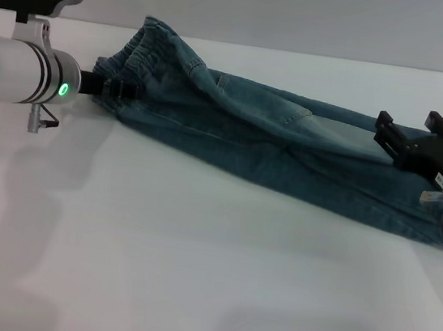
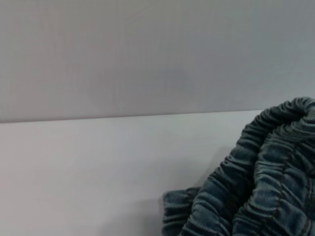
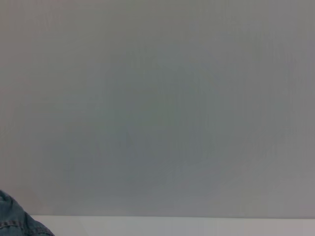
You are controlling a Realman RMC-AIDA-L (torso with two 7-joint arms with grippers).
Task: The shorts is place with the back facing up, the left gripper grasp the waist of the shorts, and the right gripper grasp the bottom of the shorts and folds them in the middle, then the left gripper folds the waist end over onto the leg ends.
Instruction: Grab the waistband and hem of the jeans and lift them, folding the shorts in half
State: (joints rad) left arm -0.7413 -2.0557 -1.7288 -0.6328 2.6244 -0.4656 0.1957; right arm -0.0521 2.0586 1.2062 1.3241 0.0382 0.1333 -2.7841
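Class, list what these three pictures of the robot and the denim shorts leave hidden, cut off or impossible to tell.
- Left gripper fingers: head view, buried in the gathered waistband, so the grip cannot be confirmed.
- Right gripper: head view, the picture's edge cuts off the arm; its fingers show clearly above the leg ends.
- Shorts: both wrist views show only a corner.
- Underside of the shorts: hidden against the table.

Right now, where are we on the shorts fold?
Done: the shorts look already folded lengthwise, legs stacked. In hand: nothing; left gripper is at the elastic waist, right gripper at the leg ends; the waist is bunched and lifted. Left: carrying the waist over onto the leg ends, which are not yet covered.
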